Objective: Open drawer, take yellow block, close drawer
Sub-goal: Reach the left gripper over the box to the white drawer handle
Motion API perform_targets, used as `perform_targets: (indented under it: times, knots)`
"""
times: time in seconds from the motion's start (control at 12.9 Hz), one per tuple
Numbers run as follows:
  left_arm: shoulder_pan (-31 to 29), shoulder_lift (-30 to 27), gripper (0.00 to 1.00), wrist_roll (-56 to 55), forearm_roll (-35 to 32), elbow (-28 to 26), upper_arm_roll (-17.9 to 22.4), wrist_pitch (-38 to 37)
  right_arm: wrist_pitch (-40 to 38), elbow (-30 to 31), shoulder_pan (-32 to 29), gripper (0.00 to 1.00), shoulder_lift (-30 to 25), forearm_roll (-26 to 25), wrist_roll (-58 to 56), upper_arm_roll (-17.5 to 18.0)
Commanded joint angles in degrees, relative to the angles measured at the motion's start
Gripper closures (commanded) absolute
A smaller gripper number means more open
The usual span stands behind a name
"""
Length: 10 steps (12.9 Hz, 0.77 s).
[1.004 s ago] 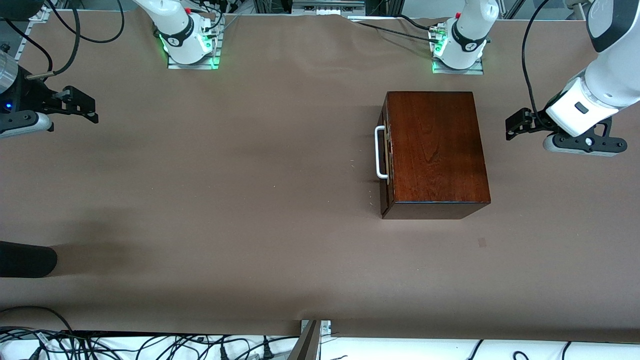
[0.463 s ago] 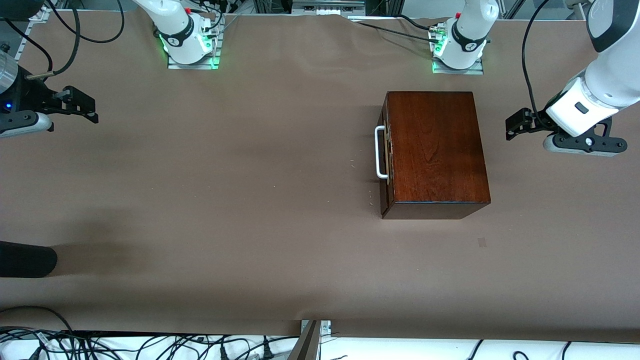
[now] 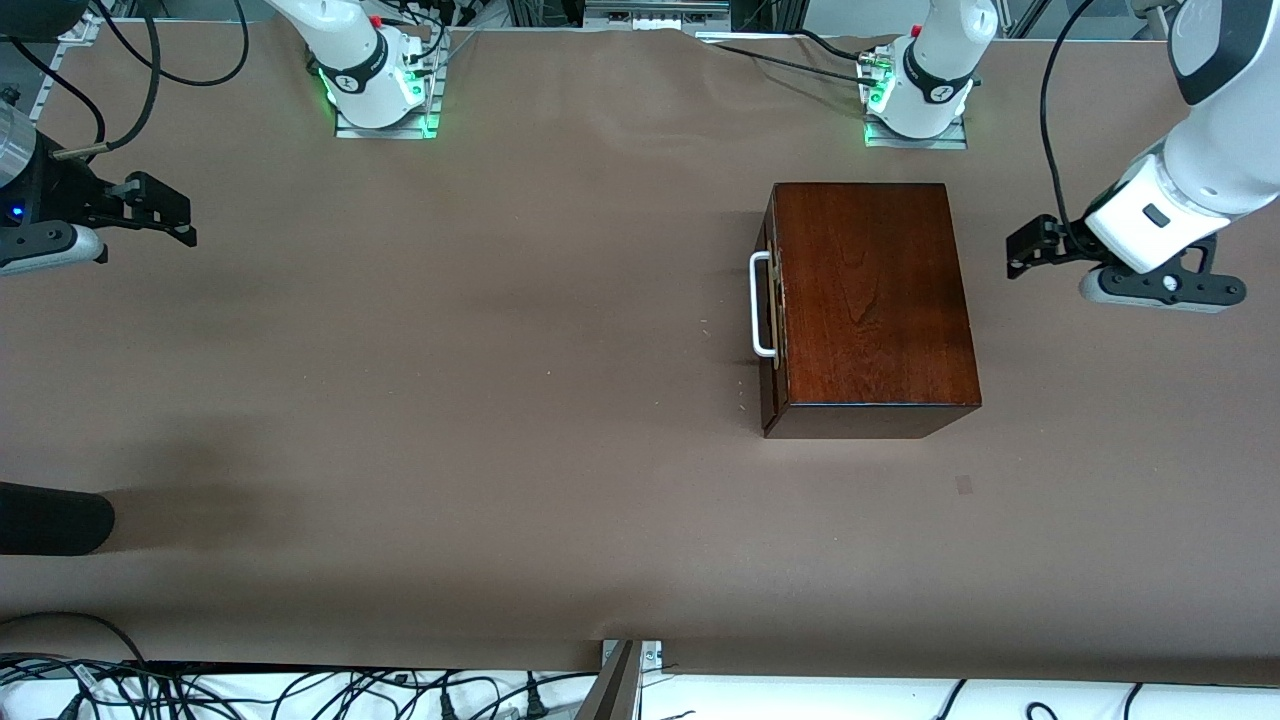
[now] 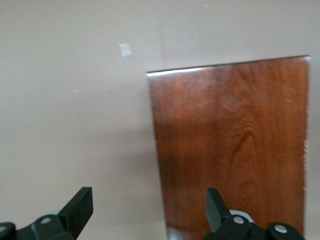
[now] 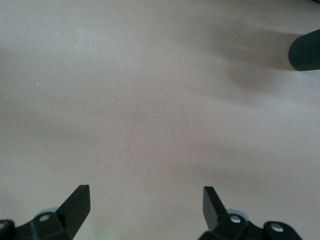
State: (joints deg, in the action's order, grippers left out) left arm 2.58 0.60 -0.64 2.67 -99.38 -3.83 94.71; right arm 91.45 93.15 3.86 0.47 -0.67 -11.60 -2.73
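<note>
Nearest the front camera: a tangle of black cables [image 3: 300, 690] along the worktop [image 3: 500, 400] edge, and a dark rounded object [image 3: 50, 518] lying at the right arm's end, casting a soft shadow across the brown cover. Seen again at the rim of the right wrist view [image 5: 306, 51].

Farther in, toward the left arm's end: a glossy mahogany box [image 3: 872, 300] resting flat, lid-like top face up. Drawer [image 3: 768, 310] fully shut, dark front flush with the box, facing the right arm's end of the worktop. White bar handle [image 3: 760, 305] standing just off that front, untouched. Yellow block nowhere visible, presumably hidden; impossible to tell from these views.

Level with the box, at the left arm's end: left end effector [image 3: 1030, 250] up in the air over bare worktop just beside the box, apart from it, fingers [image 4: 80, 207] spread wide and holding nothing. Box top filling much of the left wrist view [image 4: 235, 145].

At the other end: right end effector [image 3: 160, 210] over bare worktop, well apart from the box, fingers [image 5: 75, 205] spread wide, empty.

Farthest from the camera: two arm bases [image 3: 380, 85] with green lights.
</note>
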Motion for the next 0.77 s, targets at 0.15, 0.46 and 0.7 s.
perform_targets:
  times: [0.15, 0.46, 0.7]
  knots:
    - [1.2, 6.7, 0.00, -11.0, 1.7, 7.2, -11.2, -1.0, -1.2, -1.2, -0.9, 0.00, 0.1, 0.5, 0.5, 0.8]
    - [8.7, 17.7, 0.00, -27.1, -1.4, 17.1, -15.6, -1.0, -1.2, -1.2, -0.9, 0.00, 0.1, 0.5, 0.5, 0.8]
    - [16.4, 23.9, 0.00, -36.4, -8.2, 20.7, -15.5, -0.9, -1.2, -1.2, -0.9, 0.00, 0.1, 0.5, 0.5, 0.8]
